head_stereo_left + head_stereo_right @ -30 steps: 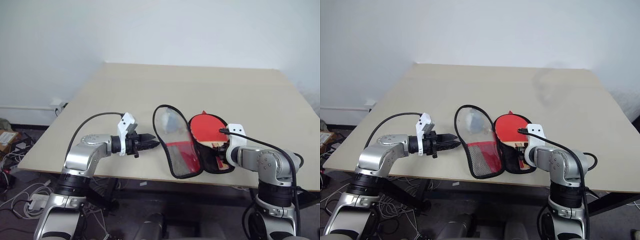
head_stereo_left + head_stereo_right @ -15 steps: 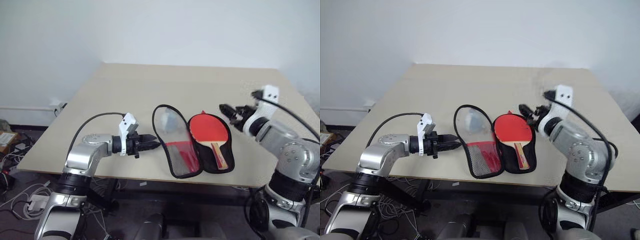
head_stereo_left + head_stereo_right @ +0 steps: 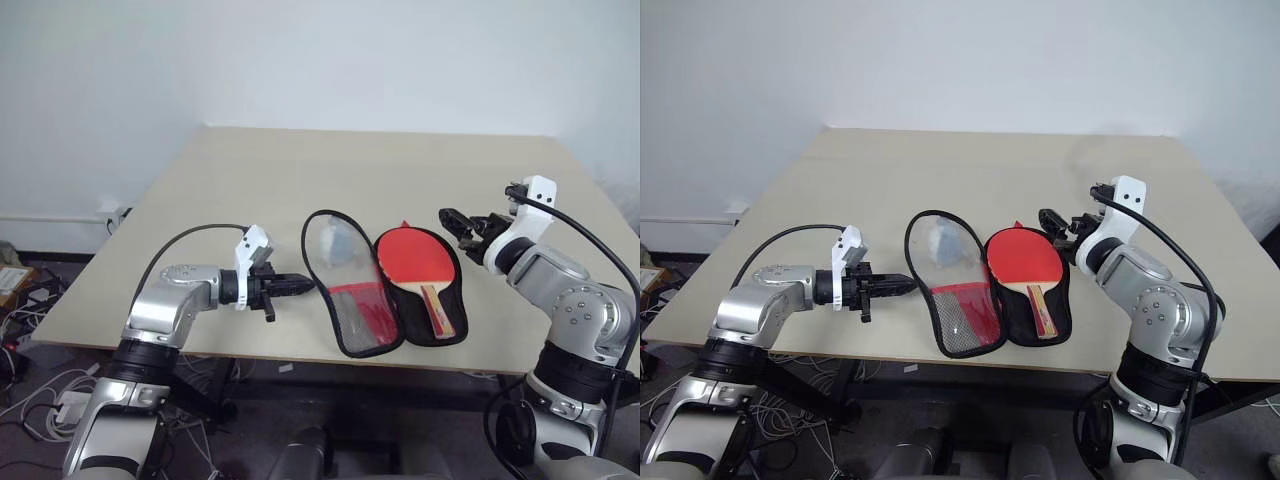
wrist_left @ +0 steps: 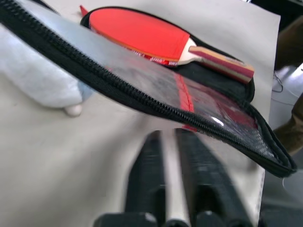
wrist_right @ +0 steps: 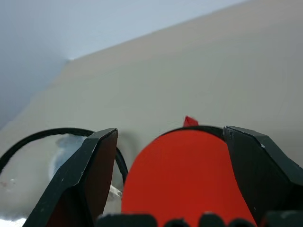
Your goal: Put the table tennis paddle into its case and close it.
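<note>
**Paddle in open case**

Left gripper [image 3: 298,285] pressed together, empty, just beside case [image 3: 350,290] lid. Paddle [image 3: 420,262] lying in the case's right half, lid flipped open leftward. Right gripper [image 3: 455,220] spread, empty, raised beside paddle.

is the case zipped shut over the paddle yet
No, the case lies spread open on the table, its clear-windowed flap folded out beside the paddle, which rests uncovered in the other half.
</note>
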Robot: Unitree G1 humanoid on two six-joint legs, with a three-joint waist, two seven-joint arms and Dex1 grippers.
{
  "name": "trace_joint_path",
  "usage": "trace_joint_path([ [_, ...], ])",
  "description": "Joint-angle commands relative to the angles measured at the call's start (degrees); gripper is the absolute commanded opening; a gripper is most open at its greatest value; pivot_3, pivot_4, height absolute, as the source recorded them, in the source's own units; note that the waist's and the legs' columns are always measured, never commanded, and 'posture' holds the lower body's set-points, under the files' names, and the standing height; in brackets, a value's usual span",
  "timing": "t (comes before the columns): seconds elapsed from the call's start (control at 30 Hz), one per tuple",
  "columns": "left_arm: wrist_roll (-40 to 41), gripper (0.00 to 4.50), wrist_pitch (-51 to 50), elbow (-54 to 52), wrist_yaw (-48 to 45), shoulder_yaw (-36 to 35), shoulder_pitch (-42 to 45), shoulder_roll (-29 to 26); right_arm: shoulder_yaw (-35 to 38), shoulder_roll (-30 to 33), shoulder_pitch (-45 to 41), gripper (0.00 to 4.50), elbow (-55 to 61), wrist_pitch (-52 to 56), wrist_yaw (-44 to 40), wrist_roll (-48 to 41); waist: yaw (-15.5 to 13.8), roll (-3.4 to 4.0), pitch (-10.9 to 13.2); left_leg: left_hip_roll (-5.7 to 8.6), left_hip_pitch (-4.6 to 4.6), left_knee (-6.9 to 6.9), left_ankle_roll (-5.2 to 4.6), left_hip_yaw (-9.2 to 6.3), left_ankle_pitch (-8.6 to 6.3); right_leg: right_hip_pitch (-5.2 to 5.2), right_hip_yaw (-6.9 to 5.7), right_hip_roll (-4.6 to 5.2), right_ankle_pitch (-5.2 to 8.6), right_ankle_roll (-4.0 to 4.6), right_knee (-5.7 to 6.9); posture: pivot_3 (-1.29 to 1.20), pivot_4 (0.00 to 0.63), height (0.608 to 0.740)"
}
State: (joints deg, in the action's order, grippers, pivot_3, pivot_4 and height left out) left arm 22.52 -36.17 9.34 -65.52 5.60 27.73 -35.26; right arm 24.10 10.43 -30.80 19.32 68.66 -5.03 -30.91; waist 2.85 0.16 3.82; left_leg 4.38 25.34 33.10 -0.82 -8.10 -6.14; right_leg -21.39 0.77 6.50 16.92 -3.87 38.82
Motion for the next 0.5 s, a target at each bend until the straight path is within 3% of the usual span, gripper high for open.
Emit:
trace_joint_path([
  [0.03, -1.7, 0.02, 2.13, 0.76, -0.23, -0.42, 1.76, -1.98, 0.31, 0.35, -0.56, 3.88, 0.57, -2.26, 0.79, -0.11, -0.01, 0.0, 0.0, 0.0, 0.0, 0.0, 0.0, -0.01, 0.0, 0.0, 0.0, 0.0, 0.0, 0.0, 0.0, 0.0, 0.0, 0.74],
  [0.37, -4.37, 0.02, 5.54, 7.24, -4.58, -0.44, 3.5, -6.95, 0.2, 0.51, -1.09, 3.88, -1.81, -4.47, 2.26, -0.02, -0.02, 0.02, 0.0, -0.01, 0.0, -0.01, 0.01, -0.03, -0.01, -0.02, 0.0, -0.01, 0.0, 0.0, 0.0, 0.0, 0.0, 0.74],
  [0.5, -6.34, 0.02, 7.11, 11.59, -4.59, 0.84, 6.03, -5.76, 0.08, 1.07, -2.06, 3.88, -3.01, -5.41, 2.44, -0.24, -0.02, 0.03, 0.0, -0.01, 0.0, -0.02, 0.01, -0.01, -0.01, -0.03, 0.01, -0.02, 0.0, 0.0, 0.0, 0.0, 0.0, 0.74],
])
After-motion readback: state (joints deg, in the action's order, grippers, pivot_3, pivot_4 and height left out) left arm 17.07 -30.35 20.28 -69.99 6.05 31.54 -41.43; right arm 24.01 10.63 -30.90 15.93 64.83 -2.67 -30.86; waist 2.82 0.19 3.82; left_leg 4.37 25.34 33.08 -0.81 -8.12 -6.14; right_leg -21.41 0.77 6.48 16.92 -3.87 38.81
